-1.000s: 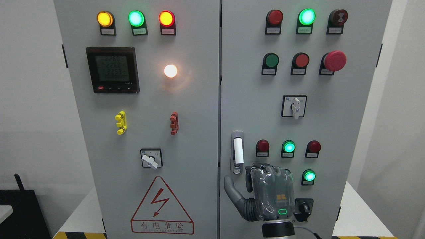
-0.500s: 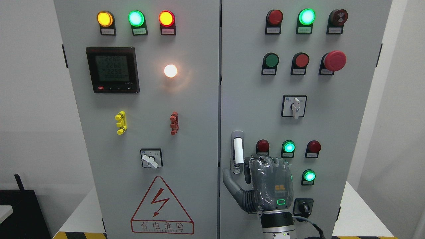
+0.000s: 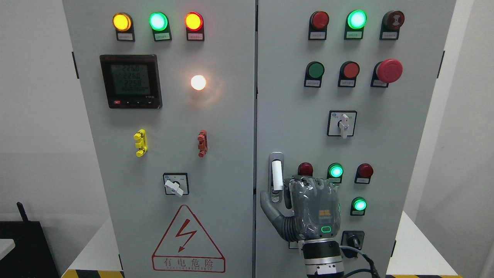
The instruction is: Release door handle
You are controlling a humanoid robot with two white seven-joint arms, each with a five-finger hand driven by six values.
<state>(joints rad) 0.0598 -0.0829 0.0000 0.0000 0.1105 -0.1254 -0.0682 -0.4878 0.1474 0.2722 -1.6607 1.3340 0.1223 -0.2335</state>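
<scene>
right hand [image 3: 305,210] raised since earlier frame, lower centre-right | fingers curled, nothing gripped, thumb [image 3: 269,206] just below door handle [image 3: 276,175] | handle upright on right door [image 3: 386,154], beside centre seam

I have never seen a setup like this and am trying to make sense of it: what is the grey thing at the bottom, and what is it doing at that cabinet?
The view comes from a camera on a humanoid robot's head. The grey thing is its right hand, raised in front of an electrical cabinet covered in lamps and switches. The hand sits just right of the door handle, thumb below it. It shows only its back, so whether the fingers grip anything cannot be seen. No left hand shows.
</scene>
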